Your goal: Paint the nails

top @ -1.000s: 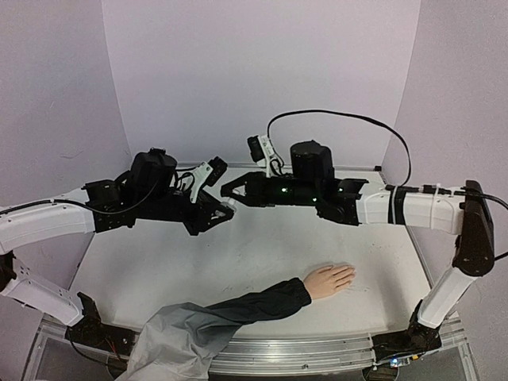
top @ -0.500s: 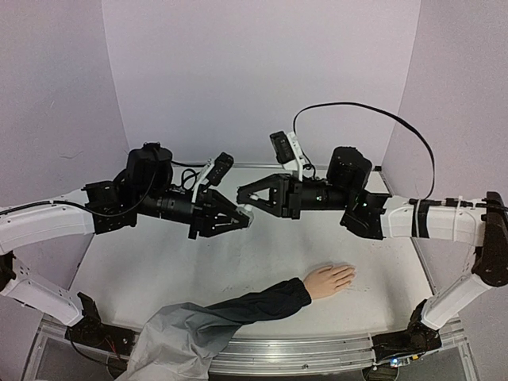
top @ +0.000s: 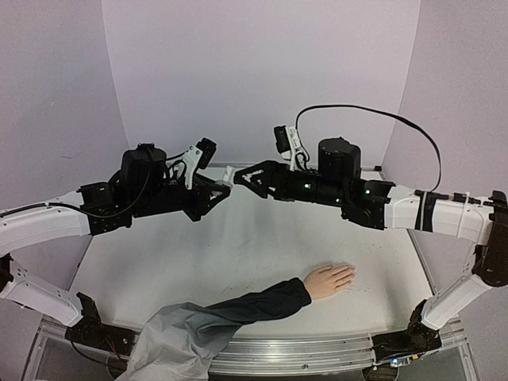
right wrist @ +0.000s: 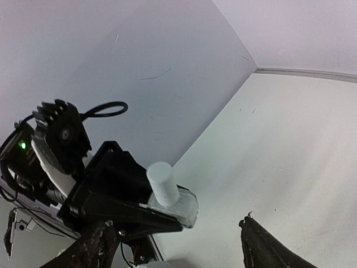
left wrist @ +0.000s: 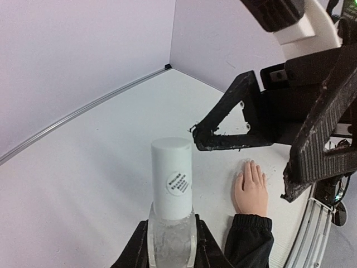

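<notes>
left jaws — clamped on clear bottle (left wrist: 172, 237), white cap (left wrist: 172, 173) | right jaws — spread, near cap | mannequin hand (top: 329, 279) flat on worktop (top: 238, 254)

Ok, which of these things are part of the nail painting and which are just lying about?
Job:
clear white-capped bottle, gripped in the left tool
right tool, open
mannequin hand; its nails hardly show

Lying about:
navy sleeve
grey cloth beside it
</notes>
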`<state>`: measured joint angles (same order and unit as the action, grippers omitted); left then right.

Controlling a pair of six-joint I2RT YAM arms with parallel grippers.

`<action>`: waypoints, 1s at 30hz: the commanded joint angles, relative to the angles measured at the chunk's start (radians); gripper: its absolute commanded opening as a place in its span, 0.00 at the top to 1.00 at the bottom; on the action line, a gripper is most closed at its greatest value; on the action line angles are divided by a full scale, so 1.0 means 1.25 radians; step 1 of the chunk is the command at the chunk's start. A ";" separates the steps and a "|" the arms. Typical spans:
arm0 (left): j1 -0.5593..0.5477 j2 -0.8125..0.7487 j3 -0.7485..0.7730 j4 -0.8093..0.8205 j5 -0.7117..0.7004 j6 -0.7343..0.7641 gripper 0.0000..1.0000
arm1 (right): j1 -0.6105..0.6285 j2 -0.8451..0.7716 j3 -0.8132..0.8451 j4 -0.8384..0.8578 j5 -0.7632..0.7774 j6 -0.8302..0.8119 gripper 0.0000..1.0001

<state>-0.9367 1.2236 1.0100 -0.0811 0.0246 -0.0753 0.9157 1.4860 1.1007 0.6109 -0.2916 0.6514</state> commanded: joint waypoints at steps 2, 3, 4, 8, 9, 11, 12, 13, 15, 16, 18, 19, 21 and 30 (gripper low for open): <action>0.001 0.011 0.038 -0.004 -0.070 0.039 1.00 | 0.041 0.074 0.149 -0.019 0.122 0.064 0.35; 0.001 0.013 0.041 -0.007 -0.076 0.042 1.00 | 0.045 0.090 0.166 -0.022 0.131 0.074 0.40; 0.001 0.015 0.042 -0.008 -0.083 0.044 1.00 | 0.047 0.107 0.186 -0.028 0.142 0.083 0.45; 0.001 0.014 0.045 -0.009 -0.084 0.059 1.00 | 0.062 0.169 0.260 -0.064 0.194 0.103 0.52; 0.001 0.013 0.044 -0.010 -0.085 0.059 1.00 | 0.064 0.183 0.278 -0.072 0.201 0.105 0.55; 0.000 0.008 0.042 -0.010 -0.086 0.059 1.00 | 0.067 0.208 0.312 -0.093 0.217 0.108 0.60; 0.001 0.006 0.040 -0.010 -0.085 0.059 1.00 | 0.068 0.219 0.327 -0.104 0.225 0.108 0.61; 0.001 0.004 0.039 -0.010 -0.084 0.059 1.00 | 0.069 0.229 0.339 -0.113 0.229 0.109 0.62; 0.001 0.003 0.037 -0.010 -0.086 0.059 1.00 | 0.071 0.243 0.354 -0.123 0.232 0.110 0.68; 0.001 0.001 0.035 -0.010 -0.088 0.059 1.00 | 0.072 0.245 0.358 -0.125 0.233 0.109 0.73; 0.001 0.001 0.038 -0.010 -0.097 0.059 1.00 | 0.075 0.244 0.355 -0.127 0.233 0.108 0.79; 0.001 -0.001 0.041 -0.011 -0.101 0.059 1.00 | 0.075 0.242 0.350 -0.127 0.233 0.107 0.81; 0.001 -0.007 0.045 -0.013 -0.096 0.055 1.00 | 0.075 0.236 0.337 -0.125 0.233 0.098 0.86; 0.061 -0.051 0.049 -0.012 0.353 -0.046 1.00 | -0.008 0.130 0.131 0.177 -0.206 -0.074 1.00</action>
<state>-0.8944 1.2255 1.0115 -0.1562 0.1169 -0.0803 0.9764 1.7554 1.3903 0.5529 -0.1394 0.7094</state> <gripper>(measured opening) 0.230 0.160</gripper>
